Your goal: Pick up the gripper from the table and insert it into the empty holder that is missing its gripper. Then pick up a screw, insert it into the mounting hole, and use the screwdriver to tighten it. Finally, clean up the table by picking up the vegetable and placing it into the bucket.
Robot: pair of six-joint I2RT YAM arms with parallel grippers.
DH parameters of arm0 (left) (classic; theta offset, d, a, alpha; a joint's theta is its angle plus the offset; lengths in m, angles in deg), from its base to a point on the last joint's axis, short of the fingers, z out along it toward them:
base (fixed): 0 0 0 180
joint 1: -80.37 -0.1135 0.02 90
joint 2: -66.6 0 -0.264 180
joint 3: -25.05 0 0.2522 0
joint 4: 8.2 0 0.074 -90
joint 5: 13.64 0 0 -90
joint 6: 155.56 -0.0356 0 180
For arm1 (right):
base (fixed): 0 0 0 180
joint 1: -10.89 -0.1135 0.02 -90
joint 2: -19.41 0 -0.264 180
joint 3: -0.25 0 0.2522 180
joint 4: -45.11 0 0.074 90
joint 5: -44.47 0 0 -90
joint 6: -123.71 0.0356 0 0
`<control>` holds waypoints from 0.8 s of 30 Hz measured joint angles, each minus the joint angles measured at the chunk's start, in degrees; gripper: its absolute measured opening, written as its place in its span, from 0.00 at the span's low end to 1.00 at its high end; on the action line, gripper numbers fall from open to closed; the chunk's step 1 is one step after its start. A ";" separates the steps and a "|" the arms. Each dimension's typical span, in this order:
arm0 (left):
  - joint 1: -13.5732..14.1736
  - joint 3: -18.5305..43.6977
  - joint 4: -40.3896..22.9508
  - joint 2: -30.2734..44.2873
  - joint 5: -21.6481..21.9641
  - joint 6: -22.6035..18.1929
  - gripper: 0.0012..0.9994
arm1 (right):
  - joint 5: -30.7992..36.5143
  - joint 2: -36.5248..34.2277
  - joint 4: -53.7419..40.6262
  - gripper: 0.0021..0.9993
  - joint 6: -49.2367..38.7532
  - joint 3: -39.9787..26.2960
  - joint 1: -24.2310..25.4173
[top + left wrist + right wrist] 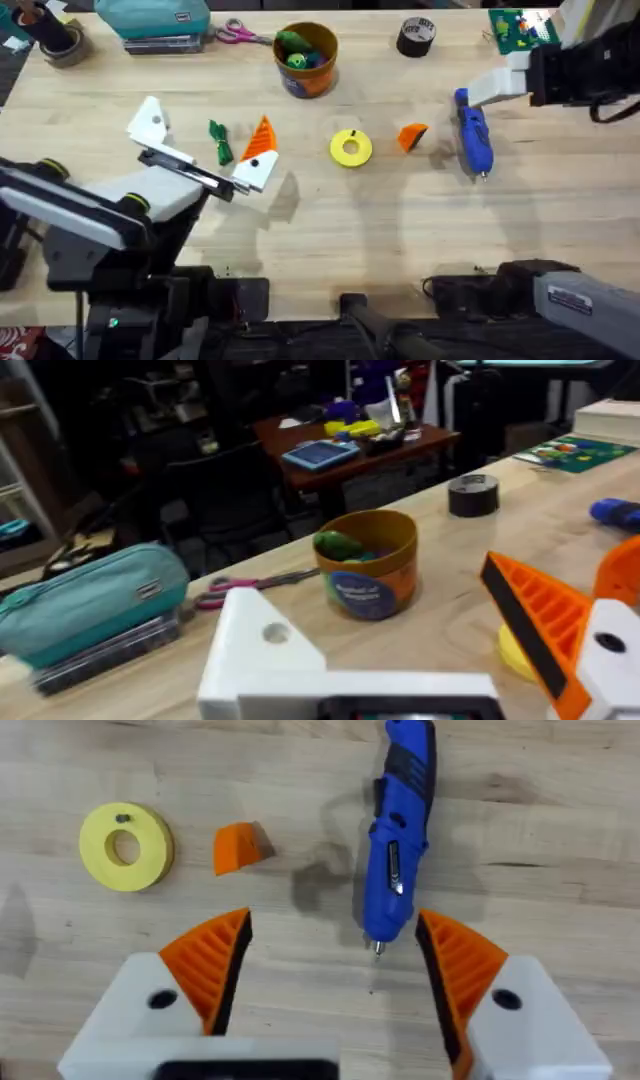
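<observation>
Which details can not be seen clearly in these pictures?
- Small dark speck on the flat yellow plastic disc, right wrist view: too small to confirm it is a screw.
- Label on the round orange-brown tub, left wrist view: blurred, unreadable.
- Toys inside that tub: the rim hides most of them in the left wrist view.
- Thin metal bit of the blue pen-shaped screwdriver, overhead view: too small to make out.

My counter (330,215) is pale wood planking, evenly lit with soft shadows. Beyond its far edge the room is dim: a dark reddish-brown table (350,450) cluttered with small things (a blue tablet (320,454) among them), a black chair (225,490) near it, and shelving (25,480) at the far left. The floor is too dark to make out.
</observation>
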 joint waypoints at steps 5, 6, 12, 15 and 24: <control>0.00 -3.01 4.18 0.00 -6.23 0.00 0.94 | 0.00 0.01 0.00 1.00 0.00 0.00 0.00; 0.00 -3.47 5.01 0.00 -7.61 -0.02 0.94 | 0.00 0.01 0.00 1.00 0.00 0.00 0.00; 0.00 -4.33 6.25 0.00 -16.49 0.00 0.94 | 0.00 -0.01 0.00 1.00 0.00 0.00 0.00; 0.00 -4.33 6.31 0.00 -20.11 0.00 0.94 | 0.00 0.01 0.00 1.00 0.00 0.00 0.00; 0.00 -4.48 5.92 0.00 -36.15 -0.02 0.94 | 0.00 0.01 0.00 1.00 0.00 0.00 0.00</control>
